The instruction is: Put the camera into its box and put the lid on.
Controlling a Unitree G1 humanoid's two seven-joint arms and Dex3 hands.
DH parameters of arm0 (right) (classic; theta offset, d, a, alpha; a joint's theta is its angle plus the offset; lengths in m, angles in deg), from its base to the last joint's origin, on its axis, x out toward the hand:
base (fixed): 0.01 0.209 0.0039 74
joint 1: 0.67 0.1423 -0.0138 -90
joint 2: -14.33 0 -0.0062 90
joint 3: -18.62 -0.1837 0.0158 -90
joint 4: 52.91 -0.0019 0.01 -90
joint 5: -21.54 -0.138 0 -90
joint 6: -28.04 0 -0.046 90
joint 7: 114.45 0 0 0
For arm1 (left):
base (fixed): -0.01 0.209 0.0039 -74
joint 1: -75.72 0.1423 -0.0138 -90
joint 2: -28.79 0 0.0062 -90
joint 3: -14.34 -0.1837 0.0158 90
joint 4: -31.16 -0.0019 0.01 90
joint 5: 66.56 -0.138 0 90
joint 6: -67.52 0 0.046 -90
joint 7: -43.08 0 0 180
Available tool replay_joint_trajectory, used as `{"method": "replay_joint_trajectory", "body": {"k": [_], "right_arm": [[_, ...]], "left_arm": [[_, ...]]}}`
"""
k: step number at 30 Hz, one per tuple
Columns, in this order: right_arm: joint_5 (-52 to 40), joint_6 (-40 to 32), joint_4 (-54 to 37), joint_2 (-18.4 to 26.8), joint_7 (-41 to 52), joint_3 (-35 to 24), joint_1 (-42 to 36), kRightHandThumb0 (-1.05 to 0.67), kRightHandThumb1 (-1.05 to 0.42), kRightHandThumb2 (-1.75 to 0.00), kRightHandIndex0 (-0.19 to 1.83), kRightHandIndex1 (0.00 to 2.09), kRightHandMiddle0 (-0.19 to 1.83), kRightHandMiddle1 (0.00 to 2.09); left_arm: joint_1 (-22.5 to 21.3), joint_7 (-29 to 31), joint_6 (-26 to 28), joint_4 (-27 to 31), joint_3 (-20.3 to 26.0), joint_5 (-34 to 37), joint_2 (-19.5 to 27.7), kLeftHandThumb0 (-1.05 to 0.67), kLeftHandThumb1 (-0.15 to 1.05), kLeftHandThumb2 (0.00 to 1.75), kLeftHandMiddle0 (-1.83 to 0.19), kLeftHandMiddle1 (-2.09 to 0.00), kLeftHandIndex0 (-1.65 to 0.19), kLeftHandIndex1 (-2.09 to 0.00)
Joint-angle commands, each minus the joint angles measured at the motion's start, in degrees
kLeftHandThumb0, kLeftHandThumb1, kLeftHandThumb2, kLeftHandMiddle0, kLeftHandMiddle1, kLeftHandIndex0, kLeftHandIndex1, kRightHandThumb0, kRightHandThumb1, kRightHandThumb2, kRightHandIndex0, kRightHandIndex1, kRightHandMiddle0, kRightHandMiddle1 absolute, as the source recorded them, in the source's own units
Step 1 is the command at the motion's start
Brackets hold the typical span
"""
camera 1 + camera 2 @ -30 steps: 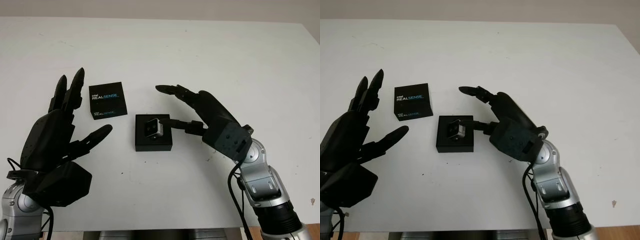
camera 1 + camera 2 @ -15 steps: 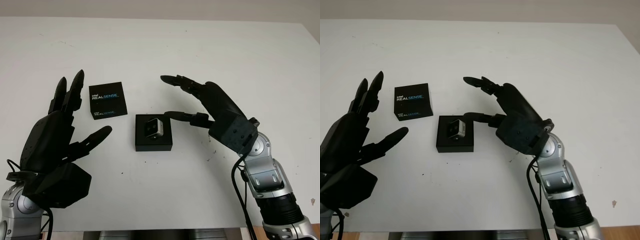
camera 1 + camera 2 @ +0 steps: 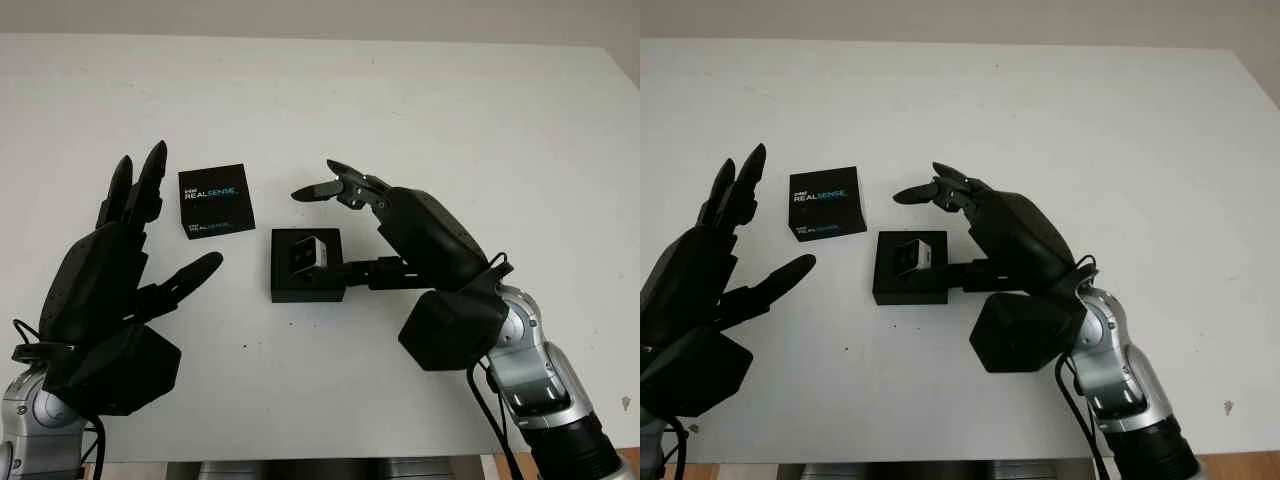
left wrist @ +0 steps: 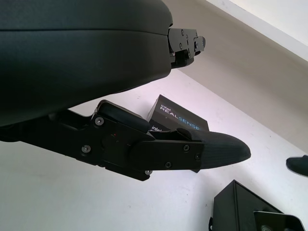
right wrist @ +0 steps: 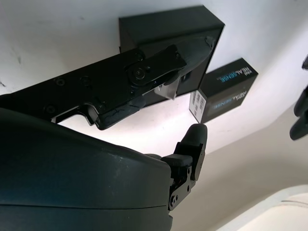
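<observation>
Right hand [image 5: 144, 82] thumb covers most of the camera [image 5: 169, 89] and part of the box [image 5: 168, 26] in the right wrist view; left wrist view's edge crops the box.

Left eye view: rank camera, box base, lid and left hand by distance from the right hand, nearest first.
Measured from the right hand, which is open:
1. Box base: its edge lies right by the thumb.
2. Camera: sits in the base, just past that edge.
3. Lid: printed REALSENSE, on the table beyond the base.
4. Left hand: open, at the table's near left.
</observation>
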Motion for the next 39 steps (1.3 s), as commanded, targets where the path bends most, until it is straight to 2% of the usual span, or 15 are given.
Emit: {"method": "replay_joint_trajectory", "body": {"k": [1,8,13,20,31,39], "right_arm": [[0.5,0.7,-0.7,0.2,-0.3,0.2,-1.3,-0.77,-0.89,-0.05,0.22,0.06,0.21,0.73],[2.9,1.1,-0.1,-0.2,-1.8,0.8,-2.6,-0.78,-0.91,-0.06,0.21,0.05,0.21,0.72],[4.6,0.8,4.0,-2.5,-6.5,0.9,-1.8,-0.78,-0.94,-0.07,0.24,0.07,0.24,0.74],[4.0,1.2,10.7,-6.1,-12.9,0.3,-0.6,-0.7,-0.91,-0.05,0.28,0.08,0.2,0.96],[3.0,2.0,12.3,-6.0,-13.5,0.4,-0.1,-0.65,-0.9,-0.05,0.31,0.09,0.24,1.04],[1.4,4.9,13.2,-4.3,-10.7,0.5,0.0,-0.66,-0.9,-0.06,0.29,0.08,0.25,1.01]], "left_arm": [[0.6,-0.1,-0.1,1.0,0.5,-0.1,0.4,-0.83,1.05,0.43,0.19,0.0,0.1,-0.06],[0.5,0.0,-1.3,0.3,0.4,0.3,0.8,-0.82,1.05,0.43,0.19,0.0,0.12,-0.05],[0.0,-0.1,-1.2,-0.1,0.3,0.3,0.6,-0.82,1.05,0.42,0.19,0.0,0.12,-0.05],[0.0,-0.2,-1.4,-0.2,0.3,-0.1,0.8,-0.82,1.05,0.42,0.19,0.0,0.12,-0.05],[-0.1,0.4,-0.1,0.6,0.4,-0.6,0.8,-0.83,1.05,0.42,0.19,0.0,0.11,-0.06],[0.0,0.2,-0.1,0.5,0.6,-0.1,0.4,-0.83,1.05,0.42,0.19,0.0,0.09,-0.06]]}}
